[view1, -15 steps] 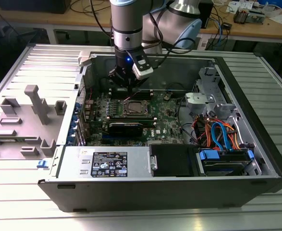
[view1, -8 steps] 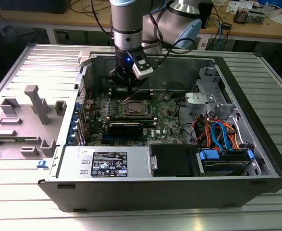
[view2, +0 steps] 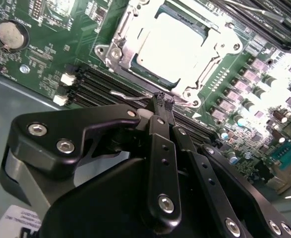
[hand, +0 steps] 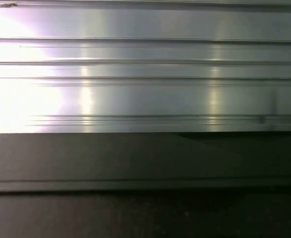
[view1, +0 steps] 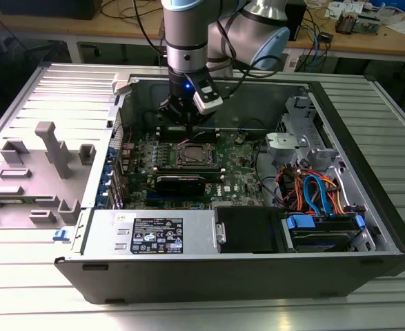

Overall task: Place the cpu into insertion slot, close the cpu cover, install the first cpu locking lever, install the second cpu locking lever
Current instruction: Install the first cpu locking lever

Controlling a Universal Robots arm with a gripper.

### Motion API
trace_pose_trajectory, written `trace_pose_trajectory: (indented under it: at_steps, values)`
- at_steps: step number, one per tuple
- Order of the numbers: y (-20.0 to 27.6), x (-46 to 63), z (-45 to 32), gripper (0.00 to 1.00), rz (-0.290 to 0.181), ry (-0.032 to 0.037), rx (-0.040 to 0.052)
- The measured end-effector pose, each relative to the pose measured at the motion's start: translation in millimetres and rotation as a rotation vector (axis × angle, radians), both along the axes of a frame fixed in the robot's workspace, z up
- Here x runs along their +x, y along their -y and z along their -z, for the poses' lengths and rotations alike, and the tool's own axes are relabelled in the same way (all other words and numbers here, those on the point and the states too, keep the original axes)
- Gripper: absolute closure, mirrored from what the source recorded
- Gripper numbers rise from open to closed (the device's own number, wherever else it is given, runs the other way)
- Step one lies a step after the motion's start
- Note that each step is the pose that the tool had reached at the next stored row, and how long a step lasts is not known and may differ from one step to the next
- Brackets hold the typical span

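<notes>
Cpu [view2: 172, 44] lies just beyond the tips of our gripper [view2: 164, 99], so we start there. In the second wrist view the two black fingers [view2: 161, 124] are pressed together. Their tips meet the end of a locking lever [view2: 128, 95], a thin silver wire with a curled handle, though the wire is not clamped between them. That lever slants away from a corner of the insertion slot [view2: 150, 75], out over the long black memory slots [view2: 93, 84]. We see the cpu seated flat in the slot, its bright metal top showing through the window of the cpu cover [view2: 119, 37], which lies down around it as a silver frame. Around the socket spreads the green motherboard [view2: 264, 99], with a round coin battery [view2: 9, 32] near its edge. In the exterior view the arm [view1: 188, 41] reaches down into the open computer case [view1: 257, 276], with the gripper just behind the socket as that camera sees it. Nearer the camera sit a labelled power supply [view1: 154, 234] and a black drive box [view1: 247, 227], with orange and blue cables [view1: 312, 189] toward the exterior view's right. The case rests on a ribbed aluminium table [view1: 23, 303], and a grey fixture [view1: 47, 148] stands to the exterior view's left. In the first wrist view we see bright ribbed metal [hand: 145, 74] above a dark band [hand: 145, 163].
</notes>
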State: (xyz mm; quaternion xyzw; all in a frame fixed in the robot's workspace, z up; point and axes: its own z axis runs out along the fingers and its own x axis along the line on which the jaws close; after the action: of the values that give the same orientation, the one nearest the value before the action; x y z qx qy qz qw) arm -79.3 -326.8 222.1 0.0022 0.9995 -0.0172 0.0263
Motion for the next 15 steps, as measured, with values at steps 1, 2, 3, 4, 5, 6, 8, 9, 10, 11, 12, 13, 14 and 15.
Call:
trace_pose_trajectory:
  at_steps: [1,2,3,4,5,6,8,9,10,11,12,13,14,15]
  values:
    - [-0.2,1.7,0.1,0.89,0.0,0.0,-0.0013]
    - [-0.3,3.3,0.2,0.89,0.0,0.0,-0.0024]
    - [-0.4,4.9,0.4,0.89,0.0,0.0,-0.0032]
    - [-0.6,6.2,0.6,0.89,0.0,-0.0001,-0.004]
    - [-0.7,7.5,0.9,0.89,0.0,0.0,-0.0044]
    - [-0.9,9.2,1.2,0.89,0.0,0.0001,-0.005]
    - [-1.4,12.4,1.8,0.89,0.0,0.0,-0.0062]
    - [-1.8,13.6,2.1,0.89,0.0,-0.0001,-0.0065]
    - [-2.0,14.5,2.4,0.89,0.0,0.0,-0.0066]
    - [-2.5,15.8,2.8,0.89,0.0,0.0,-0.0069]
    - [-2.9,17.0,3.2,0.89,0.0,0.0,-0.007]
    - [-3.0,17.8,3.5,0.89,0.0,0.0,-0.0073]
    - [-3.2,19.2,3.7,0.89,0.0,-0.0004,-0.0087]
    - [-3.2,20.1,4.1,0.89,0.0,-0.0005,-0.0094]
